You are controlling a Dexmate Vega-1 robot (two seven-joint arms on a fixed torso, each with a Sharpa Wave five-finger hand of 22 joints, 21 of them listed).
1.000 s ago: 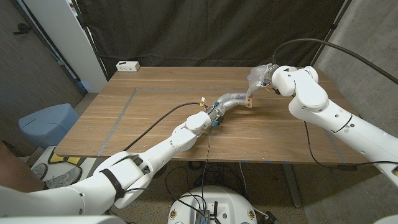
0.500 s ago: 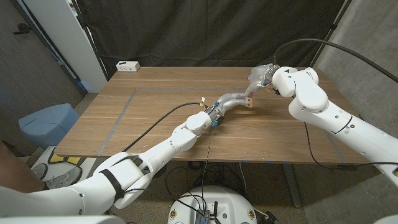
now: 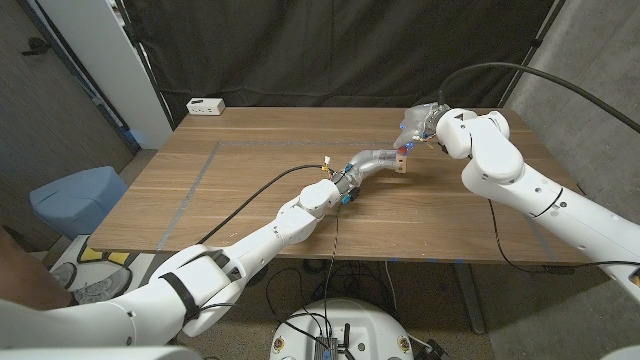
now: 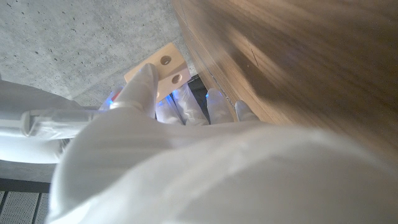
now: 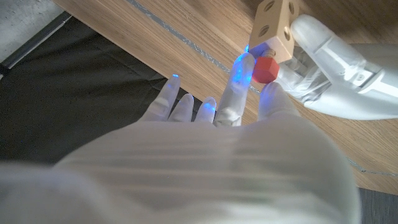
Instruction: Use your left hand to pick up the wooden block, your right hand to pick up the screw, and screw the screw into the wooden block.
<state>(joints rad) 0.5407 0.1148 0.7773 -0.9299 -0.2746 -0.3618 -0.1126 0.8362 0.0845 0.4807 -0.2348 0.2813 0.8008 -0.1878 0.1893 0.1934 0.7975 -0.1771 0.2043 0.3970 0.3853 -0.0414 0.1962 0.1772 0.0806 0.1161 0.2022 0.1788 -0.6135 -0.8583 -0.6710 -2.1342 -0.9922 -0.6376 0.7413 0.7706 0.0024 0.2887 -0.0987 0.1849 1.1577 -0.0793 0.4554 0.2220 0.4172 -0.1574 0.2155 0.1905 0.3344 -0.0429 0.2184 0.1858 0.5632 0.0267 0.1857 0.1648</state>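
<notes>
My left hand (image 3: 371,160) holds the pale wooden block (image 3: 400,164) just above the table (image 3: 250,140), right of centre. In the left wrist view the block (image 4: 163,67) shows two round holes, with my left hand (image 4: 186,162) gripping its side. My right hand (image 3: 418,124) reaches down to the block from behind. In the right wrist view my right hand (image 5: 217,162) pinches the red-headed screw (image 5: 266,68) between thumb and finger, its head right against the block (image 5: 273,22). My left hand (image 5: 336,74) steadies the block from the other side. The screw's shaft is hidden.
A white power strip (image 3: 205,105) lies at the table's far left corner. Grey tape lines (image 3: 198,182) run across the left half. A black cable (image 3: 255,192) trails along my left arm. A blue bin (image 3: 75,197) stands on the floor to the left.
My right hand and wrist have shifted slightly toward the block. The left hand and the block stay where they were.
</notes>
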